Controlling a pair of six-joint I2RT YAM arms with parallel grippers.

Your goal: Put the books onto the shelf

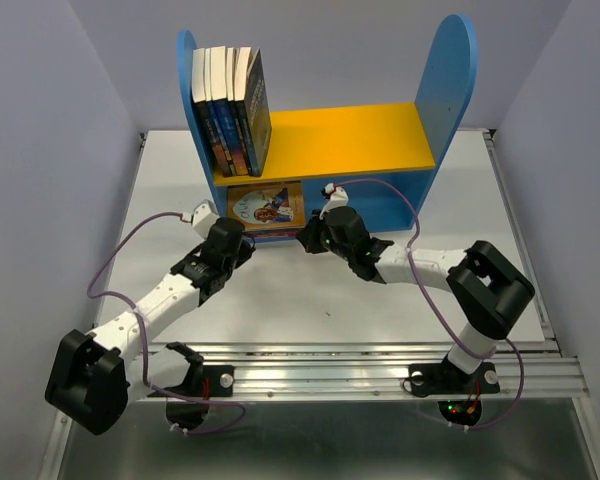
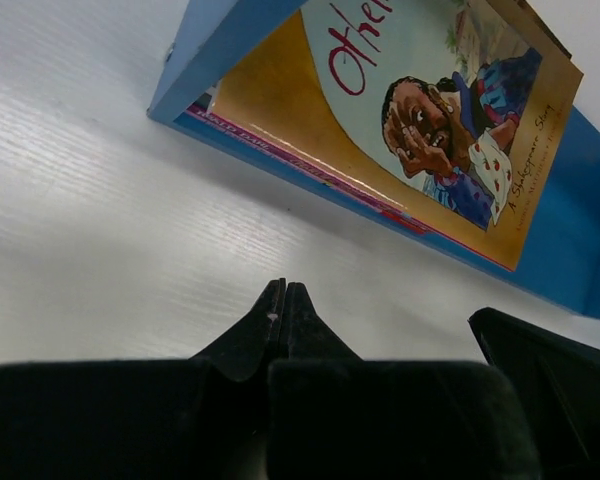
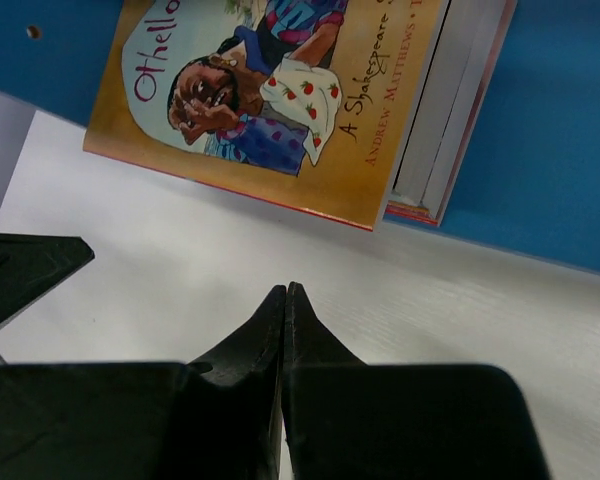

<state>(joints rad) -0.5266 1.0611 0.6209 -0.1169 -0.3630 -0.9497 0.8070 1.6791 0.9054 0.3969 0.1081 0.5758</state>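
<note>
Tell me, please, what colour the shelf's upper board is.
The upper board is yellow; top external view.

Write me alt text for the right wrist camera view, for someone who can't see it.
The right gripper, jaws shut and holding nothing, points toward a yellow Othello picture book stacked cover-up on another book against the blue shelf. A strip of white table separates the gripper from the books.
</note>
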